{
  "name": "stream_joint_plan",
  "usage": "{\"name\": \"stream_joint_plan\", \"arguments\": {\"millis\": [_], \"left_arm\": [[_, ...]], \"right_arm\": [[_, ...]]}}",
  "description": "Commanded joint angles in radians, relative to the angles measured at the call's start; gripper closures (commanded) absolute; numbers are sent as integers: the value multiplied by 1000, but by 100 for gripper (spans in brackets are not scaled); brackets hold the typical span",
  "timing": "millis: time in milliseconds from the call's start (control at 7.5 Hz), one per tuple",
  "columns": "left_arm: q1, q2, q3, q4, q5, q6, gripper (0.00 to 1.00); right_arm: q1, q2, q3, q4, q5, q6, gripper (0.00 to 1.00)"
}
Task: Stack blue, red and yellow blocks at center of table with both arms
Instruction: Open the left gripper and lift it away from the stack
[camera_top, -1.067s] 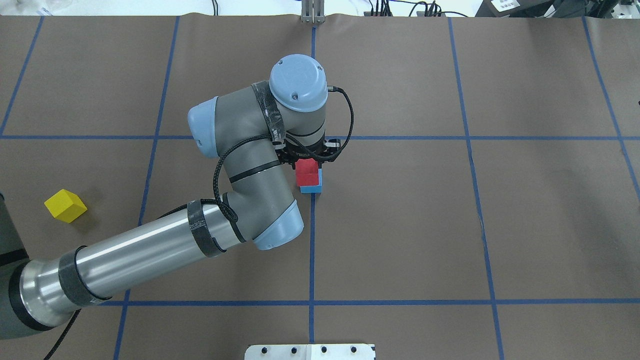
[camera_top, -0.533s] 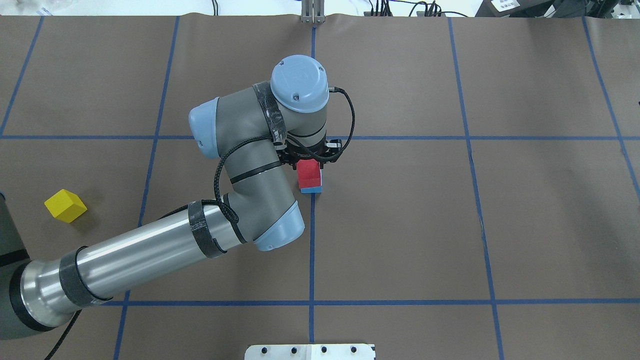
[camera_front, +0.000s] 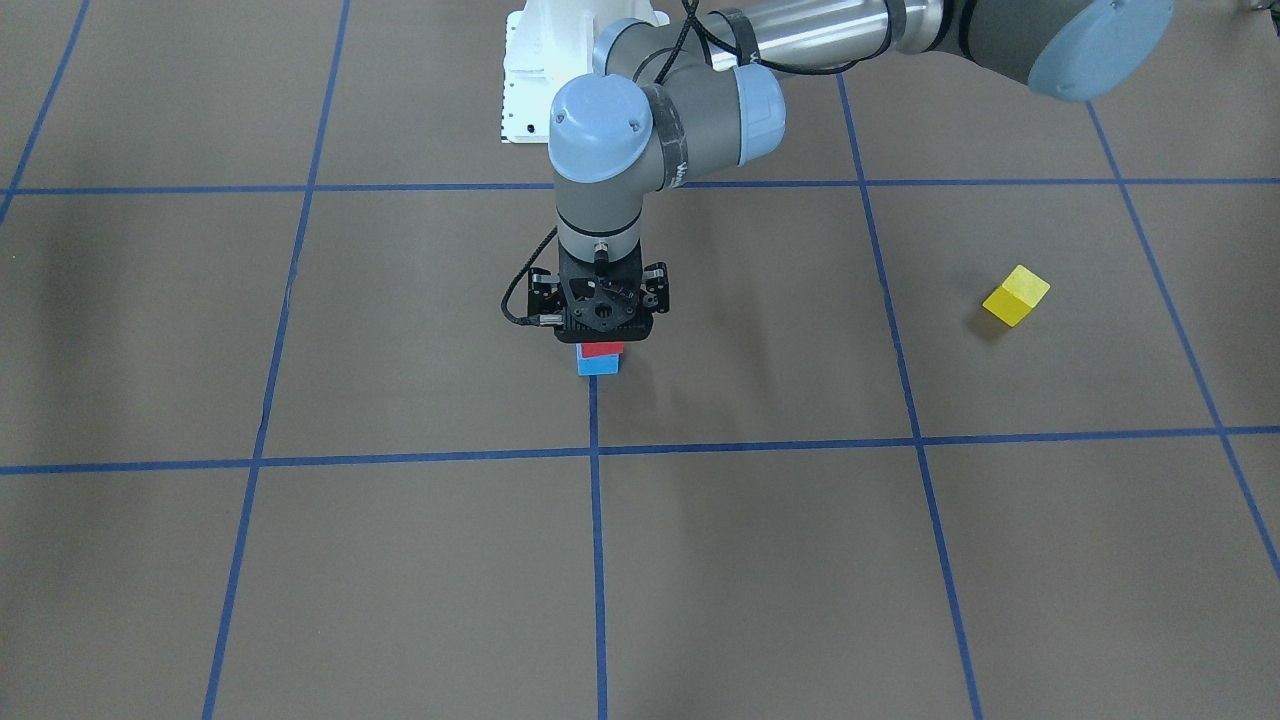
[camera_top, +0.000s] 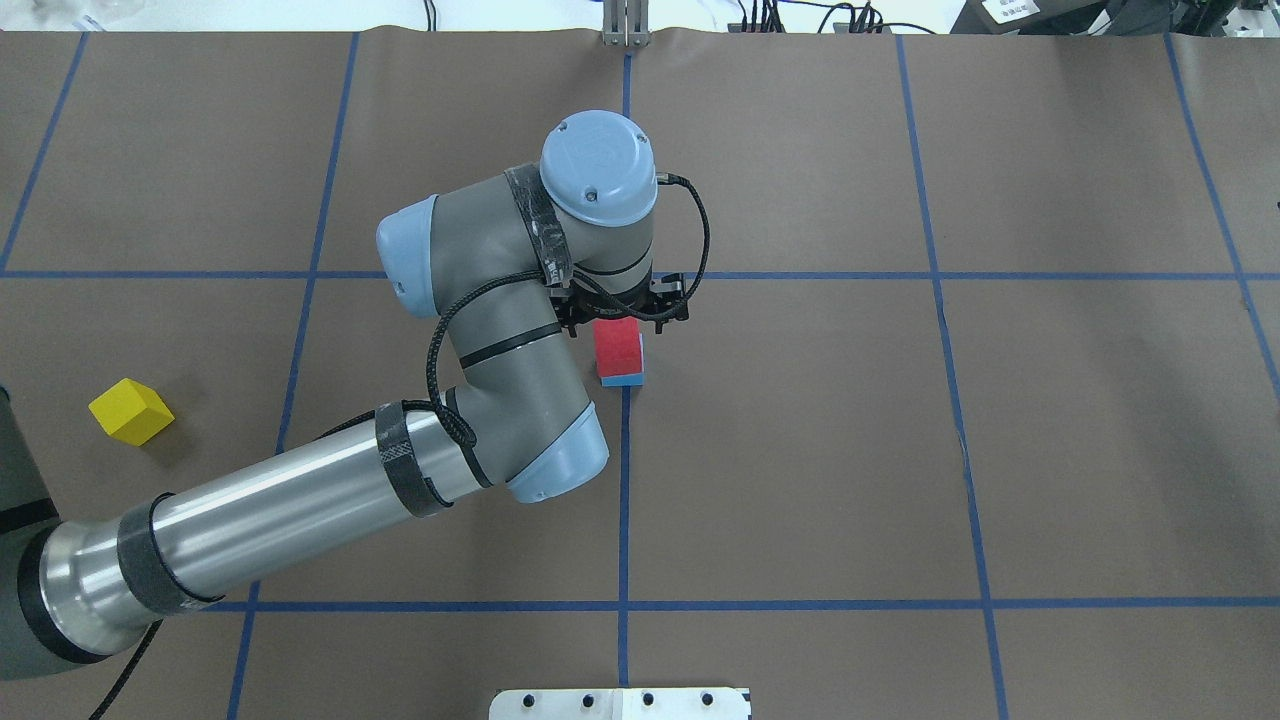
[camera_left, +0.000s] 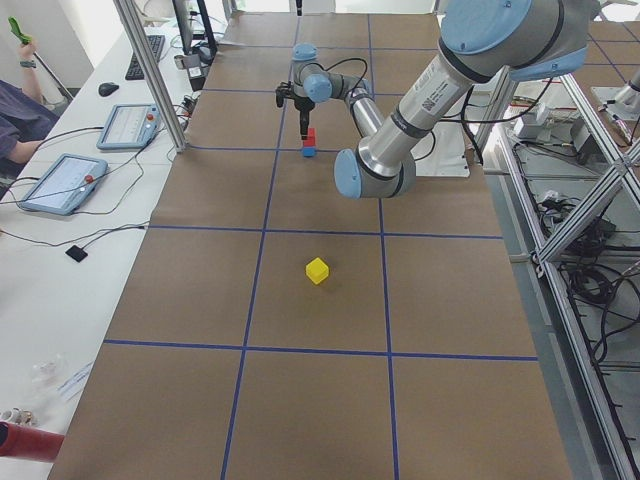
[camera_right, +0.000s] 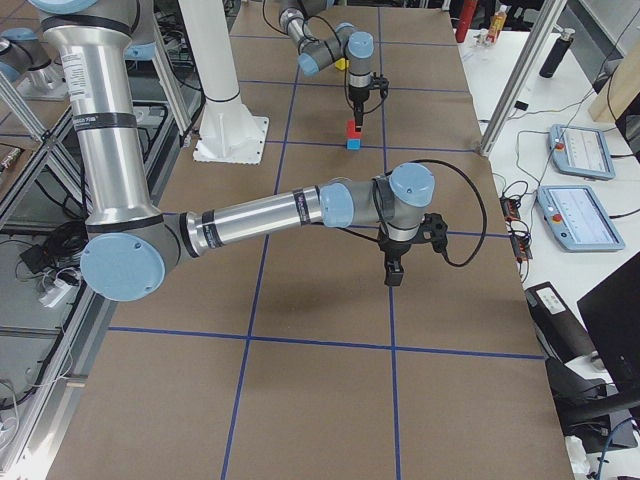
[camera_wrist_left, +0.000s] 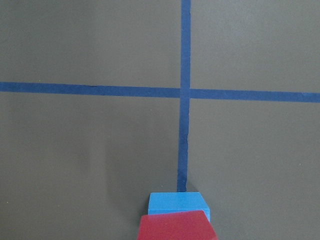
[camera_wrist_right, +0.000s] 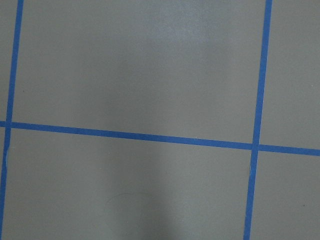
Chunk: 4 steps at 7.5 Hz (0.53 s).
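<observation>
A red block (camera_top: 618, 347) sits on a blue block (camera_top: 623, 380) at the table's centre, next to a blue tape crossing. My left gripper (camera_top: 625, 318) points straight down right over the red block; its jaws look spread, and the fingertips are hidden under the wrist. The left wrist view shows the red block (camera_wrist_left: 177, 226) on the blue block (camera_wrist_left: 178, 202) at its bottom edge. A yellow block (camera_top: 130, 411) lies alone far to the left. My right gripper (camera_right: 392, 272) shows in the exterior right view and at the top edge of the exterior left view, hanging over bare table; I cannot tell its state.
The brown table cover (camera_top: 900, 450) carries a grid of blue tape lines. The white robot base plate (camera_top: 620, 703) is at the near edge. Operator tablets (camera_left: 60, 180) and cables lie on a side bench beyond the table.
The red block still sits slightly off-centre on the blue block. The left gripper's linkages have spread wider around it.
</observation>
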Motion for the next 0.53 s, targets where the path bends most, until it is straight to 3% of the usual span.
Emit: {"name": "stream_joint_plan", "arguments": {"millis": [0, 133, 400], "left_arm": [[-38, 16, -183, 188, -5, 110, 1], [-72, 100, -326, 287, -2, 225, 1], [-197, 467, -579, 271, -6, 495, 1]], "right_arm": [[1, 0, 0, 0, 0, 0, 0], [3, 0, 0, 0, 2, 0, 0], [3, 0, 3, 0, 2, 1, 0]]}}
